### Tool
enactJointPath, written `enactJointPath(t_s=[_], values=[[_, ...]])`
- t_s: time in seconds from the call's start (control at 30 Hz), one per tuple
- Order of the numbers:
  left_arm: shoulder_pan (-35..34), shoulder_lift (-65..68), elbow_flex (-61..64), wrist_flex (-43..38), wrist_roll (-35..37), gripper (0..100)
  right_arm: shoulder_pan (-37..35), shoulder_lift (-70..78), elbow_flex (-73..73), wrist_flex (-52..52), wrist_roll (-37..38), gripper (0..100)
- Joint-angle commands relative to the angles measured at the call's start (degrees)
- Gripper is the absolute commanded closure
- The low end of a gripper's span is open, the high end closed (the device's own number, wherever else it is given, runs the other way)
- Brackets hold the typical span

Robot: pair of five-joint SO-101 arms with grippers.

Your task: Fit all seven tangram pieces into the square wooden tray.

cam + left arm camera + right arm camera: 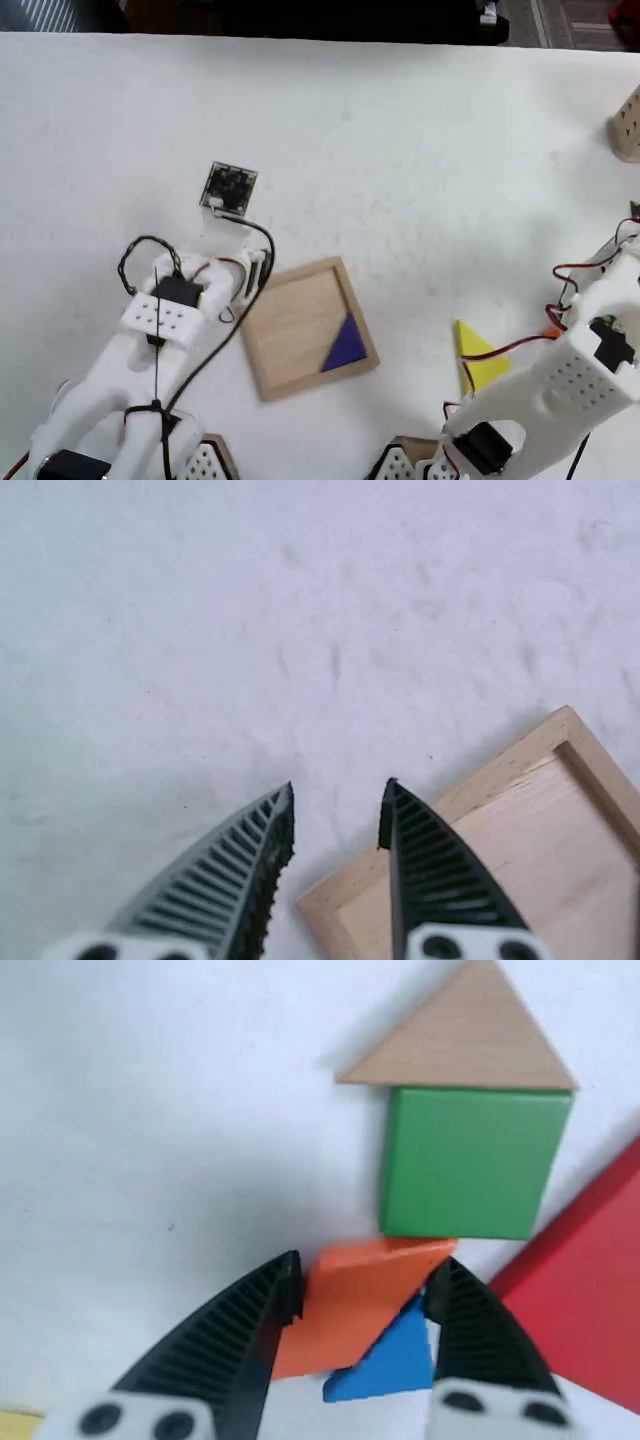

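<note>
Right gripper (367, 1265): jaws pinching the orange parallelogram (350, 1310). Wooden tray (290, 291): centre of the high view, left of this arm. Left gripper (338, 790): jaws spread and empty, beside the tray corner.

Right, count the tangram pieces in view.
7. Indigo triangle in the tray; yellow triangle on the table; tan triangle, green square, orange parallelogram, blue piece and red piece clustered at the right tool.
</note>
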Motion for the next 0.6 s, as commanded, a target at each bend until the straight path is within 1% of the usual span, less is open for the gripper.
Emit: enactJointPath(t_s=[0.0, 0.1, 0.3, 0.57], values=[[-0.3, 0.2, -0.4, -1.7, 1.1, 84, -3.7, -1.2, 0.4, 2.0, -0.4, 94.8], [-0.4, 0.2, -0.4, -1.7, 1.1, 84, -5.3, -1.9, 0.4, 3.8, -0.3, 93.3], [-0.4, 0.2, -0.4, -1.7, 1.1, 84, -7.3, -6.6, 0.4, 6.9, -0.3, 97.8], [-0.6, 0.2, -0.4, -1.6, 1.1, 84, -7.3, -16.8, 0.4, 10.7, 0.2, 97.6]])
